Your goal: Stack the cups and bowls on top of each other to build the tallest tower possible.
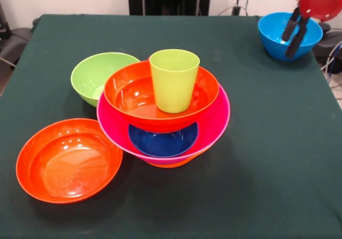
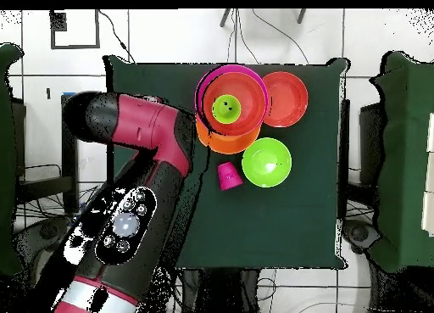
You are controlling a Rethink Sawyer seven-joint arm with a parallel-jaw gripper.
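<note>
Dark green cloth covered the table [image 1: 256,159], where a shallow red-orange bowl [image 1: 68,160] lay near left and a green bowl [image 1: 96,76] sat farther back, beside the tower [image 1: 163,116]. That pile held a lime cup [image 1: 174,80] upright in an orange bowl [image 1: 133,94], over a dark blue bowl [image 1: 163,141] inside the big pink bowl [image 1: 216,122]. At far right the gripper [image 1: 295,33] held its dark fingers, parted, at a light blue bowl [image 1: 272,38]; whether they gripped it could not be told.

— Where's your gripper [image 1: 295,29] now?
— Up at the front view's top right corner, my two dark fingers [image 1: 291,24] angled down-left, parted.
— And the arm [image 2: 140,187]?
— From overhead, my red-and-black links fold over the table's left side.
</note>
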